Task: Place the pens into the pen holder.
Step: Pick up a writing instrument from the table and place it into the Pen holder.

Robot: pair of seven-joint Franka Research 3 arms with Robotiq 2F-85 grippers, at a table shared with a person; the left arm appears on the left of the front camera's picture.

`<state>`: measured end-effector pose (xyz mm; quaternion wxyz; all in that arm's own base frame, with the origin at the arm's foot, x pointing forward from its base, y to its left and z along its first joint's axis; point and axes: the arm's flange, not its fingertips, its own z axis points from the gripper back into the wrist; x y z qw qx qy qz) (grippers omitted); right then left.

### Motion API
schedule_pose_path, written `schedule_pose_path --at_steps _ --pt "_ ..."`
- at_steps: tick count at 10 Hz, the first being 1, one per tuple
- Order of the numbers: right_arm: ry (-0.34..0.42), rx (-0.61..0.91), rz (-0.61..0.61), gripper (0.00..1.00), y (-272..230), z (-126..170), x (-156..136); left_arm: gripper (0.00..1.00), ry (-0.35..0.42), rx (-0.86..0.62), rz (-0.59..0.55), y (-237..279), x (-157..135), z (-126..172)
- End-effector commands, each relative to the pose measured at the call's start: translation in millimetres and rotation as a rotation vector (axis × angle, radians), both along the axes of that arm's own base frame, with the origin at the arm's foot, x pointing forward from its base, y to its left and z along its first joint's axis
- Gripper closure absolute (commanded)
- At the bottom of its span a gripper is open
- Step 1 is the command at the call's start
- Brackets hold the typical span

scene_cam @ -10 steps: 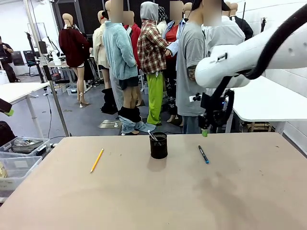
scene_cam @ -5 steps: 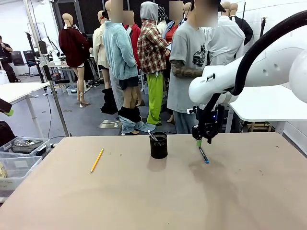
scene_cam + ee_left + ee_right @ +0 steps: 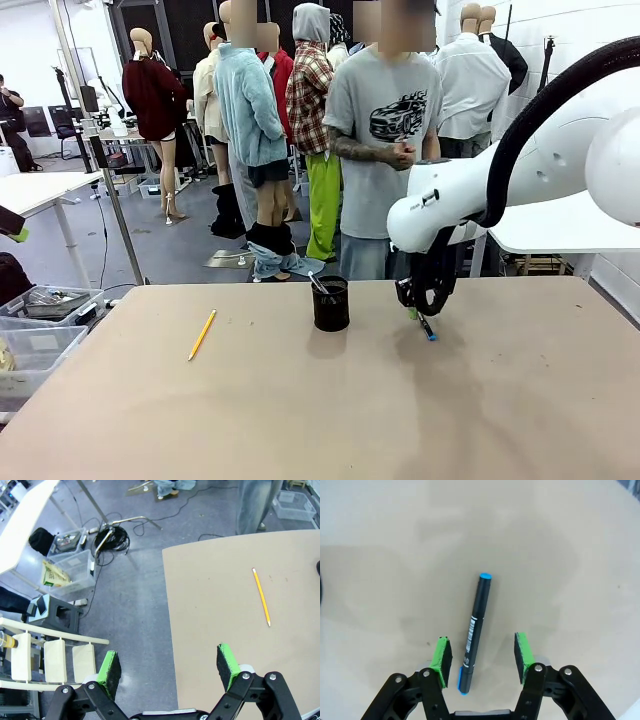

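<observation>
The black mesh pen holder (image 3: 331, 304) stands at the far middle of the table with a light pen (image 3: 317, 282) leaning out of it. To its right lies a dark pen with blue ends (image 3: 427, 328) (image 3: 474, 625). My right gripper (image 3: 414, 306) (image 3: 482, 659) is low over that pen, open, its green pads (image 3: 441, 661) on either side of the pen's near end without touching it. A yellow pencil (image 3: 202, 334) (image 3: 261, 597) lies on the left of the table. My left gripper (image 3: 168, 667) hangs open and empty beyond the table's left edge, over the floor.
A person in a grey T-shirt (image 3: 380, 125) stands at the far edge, hands held together, behind the right arm. Plastic bins (image 3: 40, 325) (image 3: 75, 565) and cables sit on the floor to the left. A white table (image 3: 560, 215) stands at the right.
My right gripper has come down and slightly left, from above the dark pen to just over it at the table. The person has turned to face the table.
</observation>
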<state>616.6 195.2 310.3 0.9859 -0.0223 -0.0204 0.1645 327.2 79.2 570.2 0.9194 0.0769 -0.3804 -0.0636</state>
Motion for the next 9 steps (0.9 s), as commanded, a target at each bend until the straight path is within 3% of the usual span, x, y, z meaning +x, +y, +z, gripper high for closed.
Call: schedule_pose_path --at_steps 1,3,6,7,9 --pt "-0.026 -0.058 -0.056 0.36 4.1 -15.5 -3.0 0.00 -0.011 0.003 0.004 -0.3 1.5 0.0" --pt "-0.034 -0.043 -0.041 0.36 8.4 -19.2 -4.6 0.00 -0.011 0.003 0.004 -0.3 1.5 0.0" --pt "-0.019 -0.054 -0.044 0.94 7.1 -18.5 -4.2 0.00 -0.011 0.003 0.004 -0.3 1.5 0.0" --pt "-0.008 -0.054 -0.038 1.00 7.2 -19.1 -2.5 0.00 -0.011 0.003 0.004 -0.3 1.5 0.0" --pt "0.009 -0.049 -0.031 1.00 6.4 -16.1 -0.4 0.00 -0.011 0.003 0.004 -0.3 1.5 0.0"
